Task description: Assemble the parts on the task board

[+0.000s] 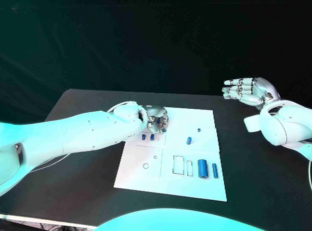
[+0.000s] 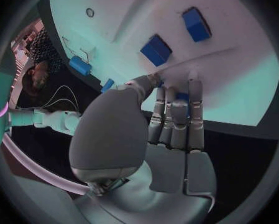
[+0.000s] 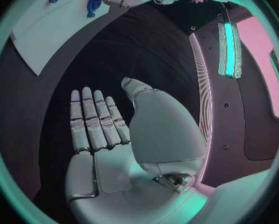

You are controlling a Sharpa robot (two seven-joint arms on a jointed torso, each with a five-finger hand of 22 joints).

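Observation:
The white task board point(image 1: 198, 185) lies in the middle of the table. My left hand point(image 1: 154, 119) is down on its far left corner. In the left wrist view its fingers point(image 2: 176, 114) point straight onto the board point(image 2: 238, 84), with the thumb tip close beside them. A small blue part point(image 2: 183, 96) shows between those fingers; a firm hold cannot be told. Two blue blocks point(image 2: 156, 50) point(image 2: 196, 24) lie just past the fingertips. My right hand point(image 1: 250, 90) hangs open above the table's far right, its fingers point(image 3: 92, 117) close together and holding nothing.
More blue parts sit on the board: two short ones point(image 1: 148, 137) near my left hand, one point(image 1: 189, 140) mid-board, a tiny one point(image 1: 199, 130), and two cylinders point(image 1: 202, 169) point(image 1: 214, 169) at the right. Outlined slots point(image 1: 178, 164) and a small hole point(image 1: 146, 166) mark the near half.

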